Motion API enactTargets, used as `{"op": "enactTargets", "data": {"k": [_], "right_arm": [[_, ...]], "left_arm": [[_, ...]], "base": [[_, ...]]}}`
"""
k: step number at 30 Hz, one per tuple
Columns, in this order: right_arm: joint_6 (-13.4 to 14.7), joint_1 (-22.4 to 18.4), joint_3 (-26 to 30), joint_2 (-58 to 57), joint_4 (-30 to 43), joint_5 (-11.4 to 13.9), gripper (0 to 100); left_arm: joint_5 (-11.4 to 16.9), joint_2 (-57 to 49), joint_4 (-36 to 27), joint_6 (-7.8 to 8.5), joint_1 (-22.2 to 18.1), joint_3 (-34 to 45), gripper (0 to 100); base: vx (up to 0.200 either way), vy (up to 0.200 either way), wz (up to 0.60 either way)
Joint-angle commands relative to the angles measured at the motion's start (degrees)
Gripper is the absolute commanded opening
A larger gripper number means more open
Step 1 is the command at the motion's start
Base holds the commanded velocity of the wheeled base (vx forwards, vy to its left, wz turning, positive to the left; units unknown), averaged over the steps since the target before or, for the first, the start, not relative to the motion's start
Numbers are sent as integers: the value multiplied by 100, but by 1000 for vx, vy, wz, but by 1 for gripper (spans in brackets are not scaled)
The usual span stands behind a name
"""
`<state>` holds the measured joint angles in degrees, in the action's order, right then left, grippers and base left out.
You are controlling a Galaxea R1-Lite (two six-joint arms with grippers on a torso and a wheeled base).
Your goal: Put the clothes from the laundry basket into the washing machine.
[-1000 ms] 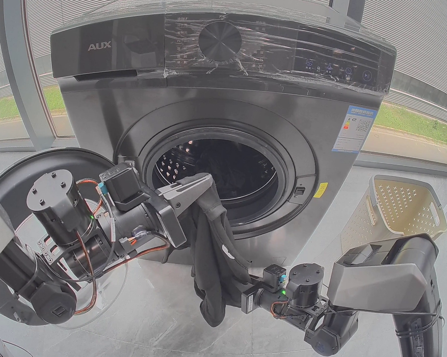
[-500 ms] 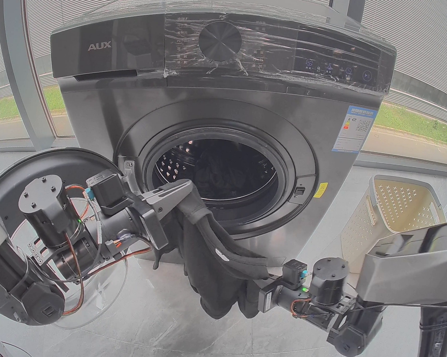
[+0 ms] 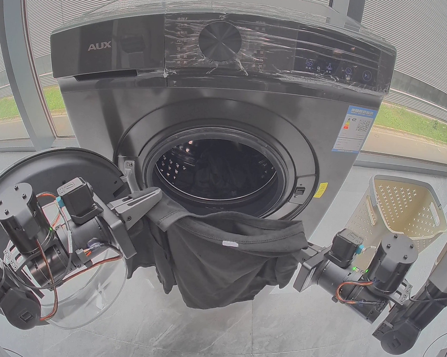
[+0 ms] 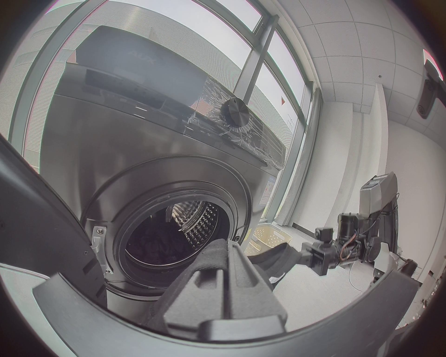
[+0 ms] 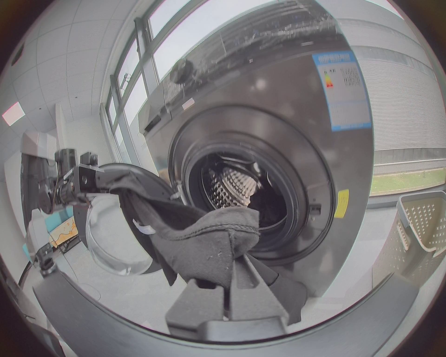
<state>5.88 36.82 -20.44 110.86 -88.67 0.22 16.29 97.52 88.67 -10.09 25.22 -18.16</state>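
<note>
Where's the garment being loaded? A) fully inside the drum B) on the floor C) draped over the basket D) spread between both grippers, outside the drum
D: the black garment hangs stretched between the left gripper and right gripper, in front of the washing machine.

Above your left gripper (image 3: 147, 201), a brand mark (image 3: 99, 46) sits on the washing machine (image 3: 111, 106)'s dark panel. Above your right gripper (image 3: 303, 254) are a blue-topped label (image 3: 354, 129) and a yellow sticker (image 3: 320, 189), print illegible. Between both grippers, a white tag (image 3: 230, 243) sits on the black garment (image 3: 216, 273).
</note>
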Motion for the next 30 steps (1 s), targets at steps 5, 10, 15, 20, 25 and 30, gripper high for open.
{"op": "enactTargets", "data": {"k": [5, 10, 15, 20, 25, 30], "right_arm": [[36, 1, -337, -425, -1, -198, 0], [45, -8, -355, -451, -1, -207, 0], [89, 10, -355, -425, -1, -215, 0], [89, -17, -346, -407, -1, -215, 0], [89, 1, -329, -407, -1, -215, 0], [89, 1, -311, -407, -1, -215, 0]], "left_arm": [[41, -146, 1, 289, -88, 199, 0], [41, -208, 10, 333, -140, 278, 0], [41, -216, 1, 333, -132, 305, 0], [41, -216, 10, 341, -132, 322, 0], [41, -208, 1, 341, -132, 331, 0], [41, -199, 1, 341, -132, 331, 0]], "base": [[0, 0, 0], [0, 0, 0], [0, 0, 0], [0, 0, 0], [0, 0, 0], [0, 0, 0]]}}
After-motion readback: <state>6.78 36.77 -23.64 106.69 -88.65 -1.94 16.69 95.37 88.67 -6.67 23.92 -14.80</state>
